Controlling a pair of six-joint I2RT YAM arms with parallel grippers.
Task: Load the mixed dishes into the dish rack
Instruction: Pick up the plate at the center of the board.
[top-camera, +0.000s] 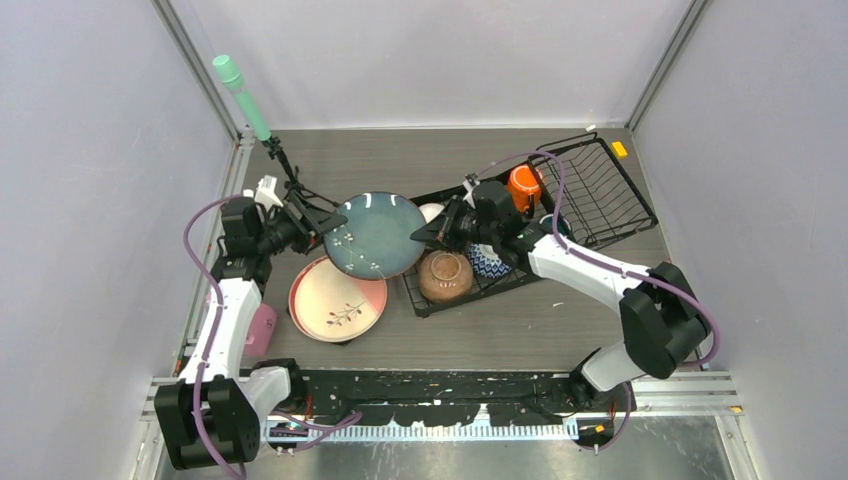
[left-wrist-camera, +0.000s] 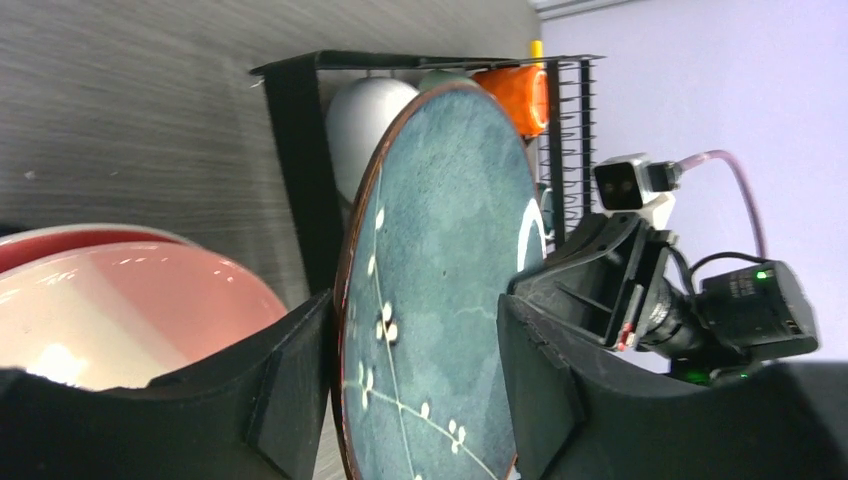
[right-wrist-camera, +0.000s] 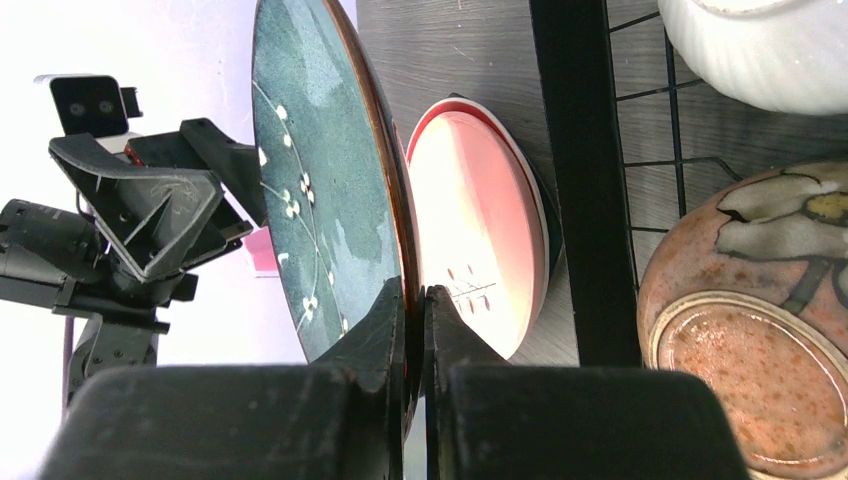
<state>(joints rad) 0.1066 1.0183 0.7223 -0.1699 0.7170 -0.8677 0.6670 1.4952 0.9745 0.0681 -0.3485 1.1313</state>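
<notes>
R claw (right-wrist-camera: 418, 300) clamped on teal plate (top-camera: 375, 235) at its right rim. L claw (left-wrist-camera: 410, 325) has jaws apart, straddling the left rim w/ gaps both sides. Plate is round glossy ceramic, speckled, brown edge, held btwn the arms, overlapping pink plate (top-camera: 335, 300) and the left edge of the rack (top-camera: 610, 195). Rack is black wire. Its tray holds brown bowl (top-camera: 445, 277) base-up, white ribbed bowl (top-camera: 431, 211) and blue-patt bowl (top-camera: 488, 262); orange mug (top-camera: 524, 185) sits further back. Bare wood-grain table (top-camera: 420, 160) lies beyond plate.
</notes>
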